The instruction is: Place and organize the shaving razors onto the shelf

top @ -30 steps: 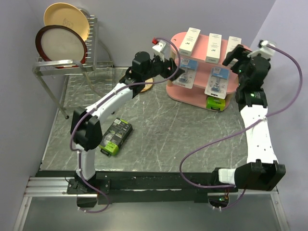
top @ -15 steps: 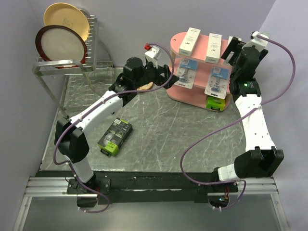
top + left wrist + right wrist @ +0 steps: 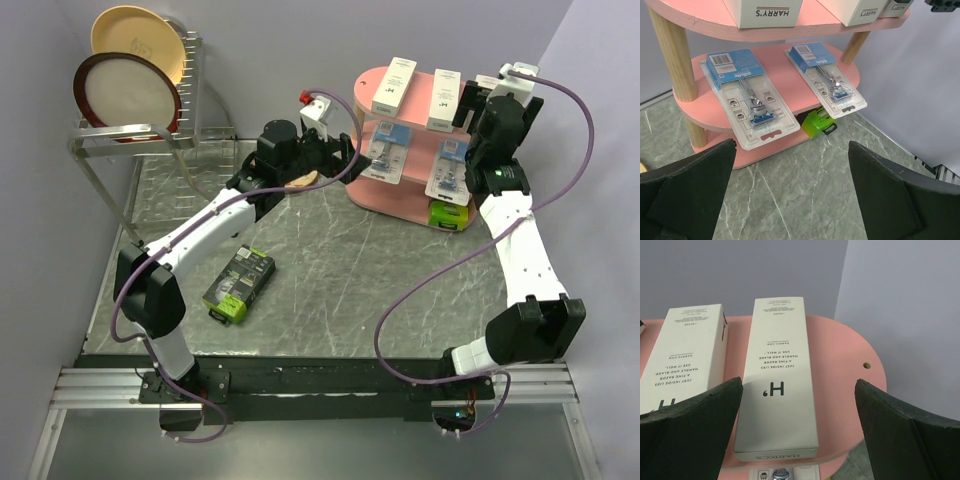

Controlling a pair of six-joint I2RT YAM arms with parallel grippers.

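Note:
The pink shelf (image 3: 395, 200) stands at the back right. Its top tier holds slim white boxes (image 3: 393, 84), (image 3: 443, 98); a third is mostly hidden under my right gripper (image 3: 474, 100). Two blue-white blister cards (image 3: 388, 150), (image 3: 450, 170) lie on the middle tier, and a black-and-green box (image 3: 448, 213) on the bottom. Another black-and-green box (image 3: 240, 283) lies on the table. In the right wrist view my right gripper (image 3: 800, 435) is open, straddling the right white box (image 3: 777, 380) without touching it. My left gripper (image 3: 790, 200) is open and empty, facing the blister cards (image 3: 747, 95), (image 3: 827, 80).
A metal wire dish rack (image 3: 130, 140) with two plates stands at the back left. A small round wooden piece (image 3: 305, 178) lies under the left arm. Grey walls close in behind and to the right of the shelf.
The left gripper drew back leftward from the shelf, then held still. The right gripper turned and shifted slightly over the top tier, above the right white box.

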